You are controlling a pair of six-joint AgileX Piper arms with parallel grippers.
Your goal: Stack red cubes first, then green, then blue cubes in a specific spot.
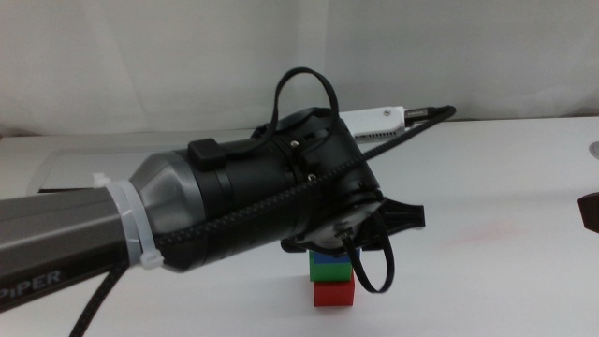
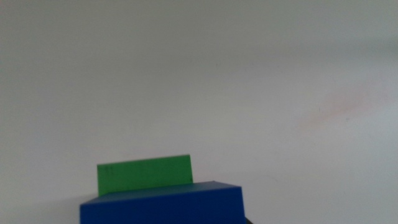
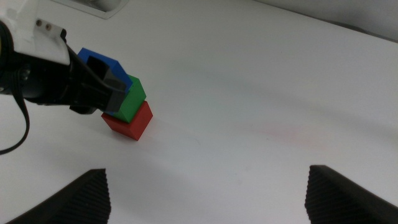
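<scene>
A: Where are the three cubes?

B: They stand in one stack on the white bench (image 1: 487,187), near the front edge in the middle view. The red cube (image 1: 333,293) is at the bottom and touches the bench. The green cube (image 1: 329,271) sits on it, and the blue cube (image 1: 323,253) is on top of the green one.

A: Is the stack straight?

B: Not fully. In the right wrist view the green cube (image 3: 131,99) is shifted a little from the red cube (image 3: 129,121), and the blue cube (image 3: 99,61) also sits a little off.

A: What is the left hand doing?

B: The left hand (image 3: 102,78) comes in from the left side and is at the top of the stack. Its fingers are on the two sides of the blue cube and pinch it. In its own wrist view the blue cube (image 2: 163,204) is very close, with the green cube (image 2: 144,173) behind it.

A: And the right hand?

B: The right hand (image 3: 208,193) waits well apart from the stack, at the right. Its two dark fingers are spread wide with nothing between them.
</scene>
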